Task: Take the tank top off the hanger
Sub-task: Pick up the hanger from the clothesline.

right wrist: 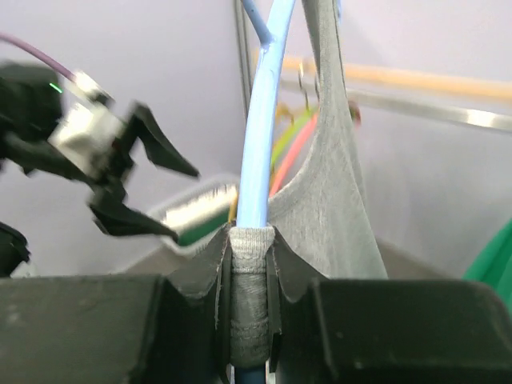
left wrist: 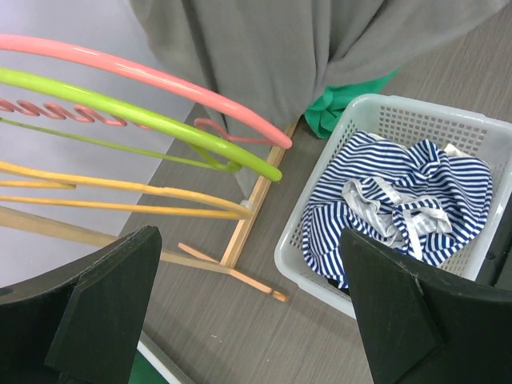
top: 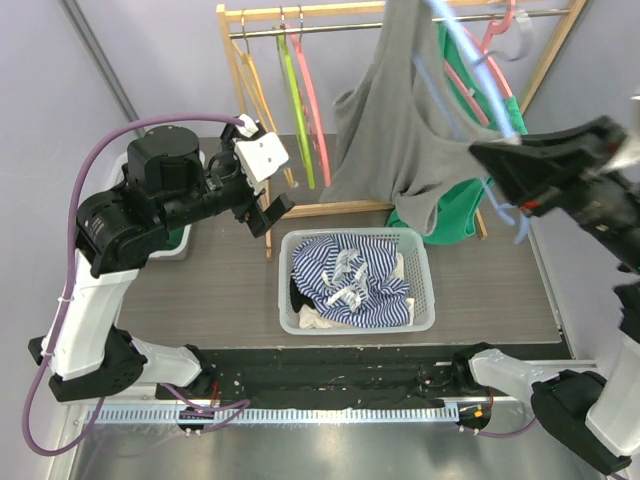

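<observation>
The grey tank top (top: 400, 120) hangs off a light blue hanger (top: 468, 52) in front of the wooden rack. My right gripper (top: 488, 160) is lifted at the right, shut on the hanger arm with the tank top's strap wrapped round it. The right wrist view shows the blue hanger (right wrist: 261, 136) rising from the jaws, the grey strap (right wrist: 250, 280) pinched against it, and the tank top (right wrist: 330, 208) draping to the right. My left gripper (top: 268, 214) hovers open left of the basket, away from the tank top (left wrist: 296, 48), with nothing between its fingers (left wrist: 416, 312).
A white basket (top: 292, 300) with a striped garment (top: 350, 275) sits mid-table. The wooden rack (top: 330, 208) carries pink (left wrist: 160, 80), lime (left wrist: 160, 118) and yellow hangers, and a green garment (top: 455, 215) hangs behind the tank top. A white bin with something green in it sits at the left.
</observation>
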Available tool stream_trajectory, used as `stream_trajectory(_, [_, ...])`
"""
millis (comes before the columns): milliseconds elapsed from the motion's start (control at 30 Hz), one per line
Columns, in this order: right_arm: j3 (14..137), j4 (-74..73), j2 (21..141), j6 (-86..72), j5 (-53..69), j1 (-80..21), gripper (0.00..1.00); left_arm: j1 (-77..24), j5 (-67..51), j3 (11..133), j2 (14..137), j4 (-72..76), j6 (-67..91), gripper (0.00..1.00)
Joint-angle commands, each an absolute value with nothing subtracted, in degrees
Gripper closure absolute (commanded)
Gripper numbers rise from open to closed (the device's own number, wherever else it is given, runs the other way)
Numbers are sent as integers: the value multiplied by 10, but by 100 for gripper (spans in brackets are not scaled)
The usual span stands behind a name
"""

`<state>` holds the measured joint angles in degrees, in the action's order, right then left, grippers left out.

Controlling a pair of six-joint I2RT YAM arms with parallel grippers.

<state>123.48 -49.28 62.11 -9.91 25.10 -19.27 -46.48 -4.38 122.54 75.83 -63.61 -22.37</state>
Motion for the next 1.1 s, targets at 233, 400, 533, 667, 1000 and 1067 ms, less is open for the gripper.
stream_trajectory(233, [1341,-278,614,-142,281,-192,99,-455,-55,1218,729,-607,-210,0])
stream_trajectory(400, [1314,-308,603,-137,274,-192,99,-454,-61,1215,726,-608,-208,0])
stream_trajectory(533, [1310,-355,606,-114,274,-192,99,-453,-65,1216,727,-608,-207,0])
stream_trajectory(667, [1321,-371,617,-98,265,-192,99,-451,-71,1223,731,-609,-204,0])
stream_trajectory(1000, [1419,-325,653,-96,239,-199,99,-450,-70,1227,731,-610,-208,0])
stream_trajectory(1067, [1416,-306,651,-98,237,-199,99,-450,-69,1227,732,-609,-208,0])
